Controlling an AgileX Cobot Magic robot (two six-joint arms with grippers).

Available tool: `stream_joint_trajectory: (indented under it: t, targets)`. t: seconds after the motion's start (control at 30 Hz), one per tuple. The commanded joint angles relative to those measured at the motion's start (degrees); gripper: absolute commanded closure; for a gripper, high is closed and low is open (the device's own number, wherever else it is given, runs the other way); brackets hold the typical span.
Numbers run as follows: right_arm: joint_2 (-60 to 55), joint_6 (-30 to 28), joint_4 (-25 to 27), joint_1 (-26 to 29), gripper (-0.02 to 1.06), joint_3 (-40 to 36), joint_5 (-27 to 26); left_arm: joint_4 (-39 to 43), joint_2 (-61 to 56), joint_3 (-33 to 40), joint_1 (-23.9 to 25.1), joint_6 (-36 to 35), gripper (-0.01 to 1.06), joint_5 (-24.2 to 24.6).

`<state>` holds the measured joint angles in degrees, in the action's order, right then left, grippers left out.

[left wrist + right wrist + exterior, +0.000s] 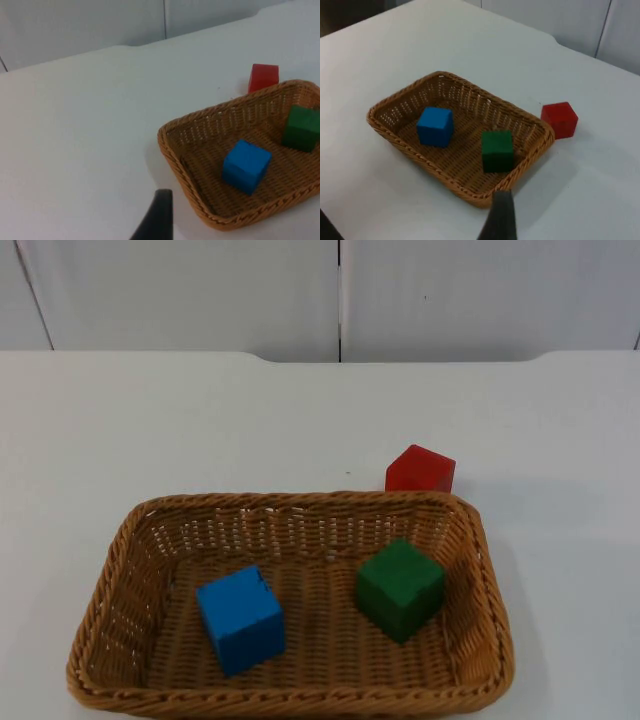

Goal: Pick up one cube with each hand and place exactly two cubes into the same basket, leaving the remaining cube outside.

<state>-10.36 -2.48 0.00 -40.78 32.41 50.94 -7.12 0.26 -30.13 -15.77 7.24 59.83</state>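
Blue cube (pixel 240 619) and green cube (pixel 399 589) sit in the basket (pixel 290 508); red cube (pixel 420 470) outside, upper right. Can't tell either gripper's state.

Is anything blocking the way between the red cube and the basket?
Only the basket's own woven wall: the red cube sits on the table just outside the far rim. The blue cube and green cube already lie inside.
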Motion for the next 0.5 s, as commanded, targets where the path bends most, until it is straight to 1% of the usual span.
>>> stream_joint_trajectory:
  t: [0.0, 0.2, 0.27, 0.47]
  targets:
    - [1.5, 0.5, -0.9, 0.1, 0.38, -0.1, 3.1, 1.9, -0.3, 0.3, -0.1, -1.0, 0.20, 1.3]
    - [2.7, 2.0, -0.8, 0.1, 0.38, -0.1, 5.9, 2.7, -0.3, 1.2, -0.1, -2.0, 0.20, 1.2]
    - [2.7, 2.0, -0.8, 0.1, 0.38, -0.2, 7.7, 2.7, -0.3, 1.2, -0.1, -2.0, 0.20, 1.3]
    - [2.7, 2.0, -0.8, 0.1, 0.38, -1.6, 9.2, 2.7, -0.3, 1.7, -0.1, -1.9, 0.20, 1.8]
